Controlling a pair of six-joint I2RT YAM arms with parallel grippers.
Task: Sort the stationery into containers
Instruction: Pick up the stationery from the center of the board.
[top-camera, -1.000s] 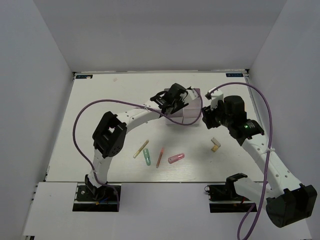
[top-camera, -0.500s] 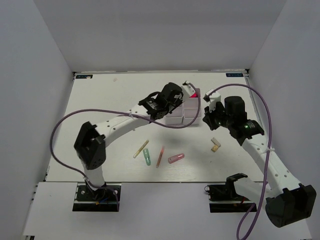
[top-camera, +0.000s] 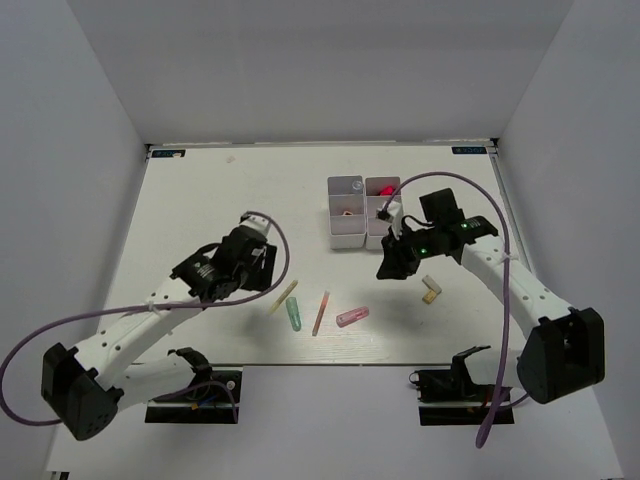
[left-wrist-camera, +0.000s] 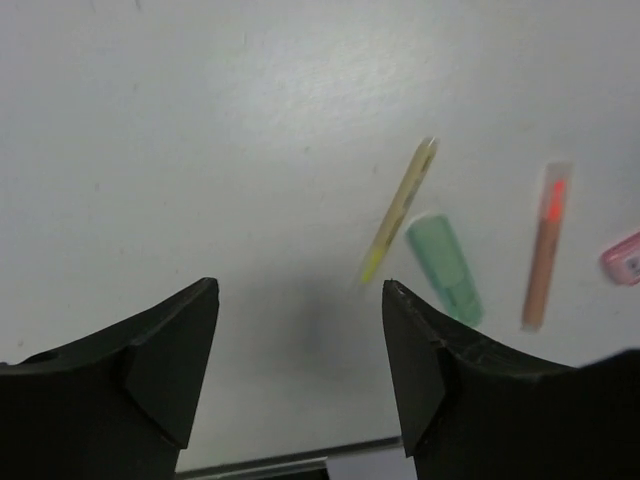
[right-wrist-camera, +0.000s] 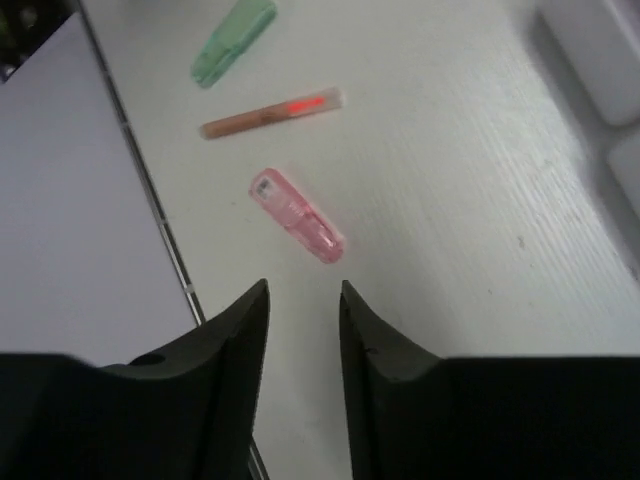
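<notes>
The white organiser (top-camera: 346, 238) stands at the table's far middle, with a red-pink item (top-camera: 384, 209) in its right column. On the table in front lie a tan stick (top-camera: 283, 297), a green tube (top-camera: 293, 314), an orange stick (top-camera: 321, 312), a pink tube (top-camera: 352, 316) and a beige block (top-camera: 432, 290). My left gripper (top-camera: 262, 270) is open and empty, left of the tan stick (left-wrist-camera: 400, 208) and green tube (left-wrist-camera: 446, 270). My right gripper (top-camera: 388, 268) is slightly open and empty, well above the table, behind and to the right of the pink tube (right-wrist-camera: 297, 216).
The orange stick (right-wrist-camera: 270, 113) and green tube (right-wrist-camera: 233, 40) lie beyond the pink tube in the right wrist view. The organiser's wall (right-wrist-camera: 600, 50) is at its upper right. The table's near edge (left-wrist-camera: 260, 468) runs close under my left gripper.
My left arm has pulled back from the organiser to the near left of the table. My right gripper has moved from the organiser's side toward the pink tube.
</notes>
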